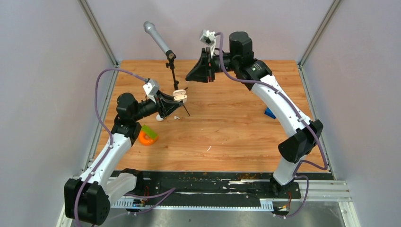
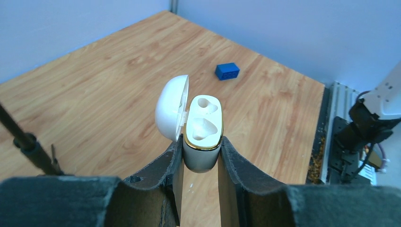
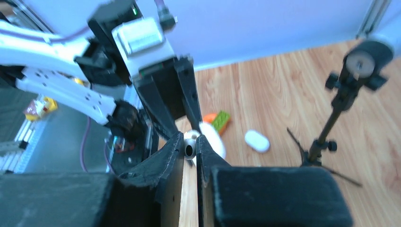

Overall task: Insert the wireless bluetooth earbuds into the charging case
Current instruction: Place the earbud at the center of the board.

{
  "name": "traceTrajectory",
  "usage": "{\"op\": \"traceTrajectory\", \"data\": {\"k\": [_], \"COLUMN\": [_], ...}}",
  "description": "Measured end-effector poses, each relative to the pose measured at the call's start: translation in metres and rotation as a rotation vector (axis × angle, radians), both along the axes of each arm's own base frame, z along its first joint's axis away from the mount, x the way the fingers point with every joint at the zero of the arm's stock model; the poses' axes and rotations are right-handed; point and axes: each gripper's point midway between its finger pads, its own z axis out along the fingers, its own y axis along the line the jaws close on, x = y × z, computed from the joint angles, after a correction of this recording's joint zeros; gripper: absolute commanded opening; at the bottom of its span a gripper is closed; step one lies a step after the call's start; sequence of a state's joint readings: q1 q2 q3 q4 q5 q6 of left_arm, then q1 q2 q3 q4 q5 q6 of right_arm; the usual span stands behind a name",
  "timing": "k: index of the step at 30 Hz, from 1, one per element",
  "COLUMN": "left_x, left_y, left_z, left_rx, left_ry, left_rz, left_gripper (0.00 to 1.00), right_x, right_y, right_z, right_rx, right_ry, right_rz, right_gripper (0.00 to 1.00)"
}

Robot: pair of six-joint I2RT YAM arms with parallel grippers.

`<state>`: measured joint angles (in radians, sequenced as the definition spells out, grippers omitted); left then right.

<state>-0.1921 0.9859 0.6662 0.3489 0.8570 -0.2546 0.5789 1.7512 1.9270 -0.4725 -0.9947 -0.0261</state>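
Holding charging case [image 2: 202,135], earbud [image 3: 190,145]

Two claws [image 2: 201,141] [image 3: 189,142], one charging case [image 2: 203,120], one earbud [image 3: 190,148] plainly seen, one microphone [image 1: 156,35], one blue block [image 2: 227,71] and one green block [image 1: 147,130].

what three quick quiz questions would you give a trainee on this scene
1. The charging case in the left pincer has its wells: A both full, B one full, C both empty.
2. True or false: its lid is shut.
3. Fill in: the right pincer pinches one ____.
Key: 1 C; 2 false; 3 earbud.
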Motion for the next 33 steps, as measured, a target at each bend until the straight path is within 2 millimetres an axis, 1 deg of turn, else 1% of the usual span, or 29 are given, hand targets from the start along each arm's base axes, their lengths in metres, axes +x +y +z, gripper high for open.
{"op": "traceTrajectory", "data": {"k": [2, 5, 8, 11, 13, 16, 19, 22, 24, 27, 29, 32, 33], "left_x": [-0.003, -0.007, -0.008, -0.007, -0.006, -0.003, -0.003, -0.008, -0.012, -0.014, -0.014, -0.014, -0.014], "left_y": [-0.005, -0.008, -0.010, -0.010, -0.010, -0.008, -0.006, -0.002, 0.000, 0.002, 0.002, 0.003, 0.003], "left_z": [0.011, 0.028, 0.045, 0.057, 0.060, 0.053, 0.040, 0.021, 0.008, -0.005, -0.007, -0.009, -0.009], "left_rx": [-0.011, -0.027, -0.042, -0.051, -0.052, -0.034, -0.004, 0.028, 0.046, 0.064, 0.070, 0.078, 0.079], "left_ry": [-0.021, -0.052, -0.080, -0.103, -0.109, -0.092, -0.071, -0.037, -0.003, 0.034, 0.041, 0.039, 0.039], "left_rz": [-0.034, -0.063, -0.076, -0.074, -0.069, -0.053, -0.038, -0.023, -0.018, -0.014, -0.011, -0.011, -0.011], "left_gripper": [0.01, 0.01, 0.01, 0.02, 0.02, 0.03, 0.03, 0.04, 0.04, 0.04, 0.04, 0.04, 0.04], "right_x": [0.001, -0.005, -0.013, -0.017, -0.017, -0.014, -0.006, 0.011, 0.020, 0.026, 0.024, 0.016, 0.015], "right_y": [0.005, 0.015, 0.024, 0.033, 0.037, 0.038, 0.027, 0.001, -0.021, -0.051, -0.062, -0.076, -0.081], "right_z": [0.022, 0.050, 0.067, 0.070, 0.067, 0.060, 0.047, 0.017, -0.012, -0.070, -0.110, -0.174, -0.192], "right_rx": [0.061, 0.135, 0.188, 0.210, 0.209, 0.197, 0.176, 0.128, 0.084, 0.002, -0.055, -0.154, -0.185], "right_ry": [0.002, -0.014, -0.023, -0.007, 0.007, 0.029, 0.055, 0.108, 0.158, 0.258, 0.329, 0.454, 0.495], "right_rz": [0.001, 0.026, 0.051, 0.073, 0.079, 0.074, 0.045, -0.026, -0.082, -0.160, -0.191, -0.241, -0.262], "right_gripper": [0.04, 0.05, 0.05, 0.06, 0.06, 0.07, 0.08, 0.08, 0.09, 0.09, 0.09, 0.12, 0.13]}}
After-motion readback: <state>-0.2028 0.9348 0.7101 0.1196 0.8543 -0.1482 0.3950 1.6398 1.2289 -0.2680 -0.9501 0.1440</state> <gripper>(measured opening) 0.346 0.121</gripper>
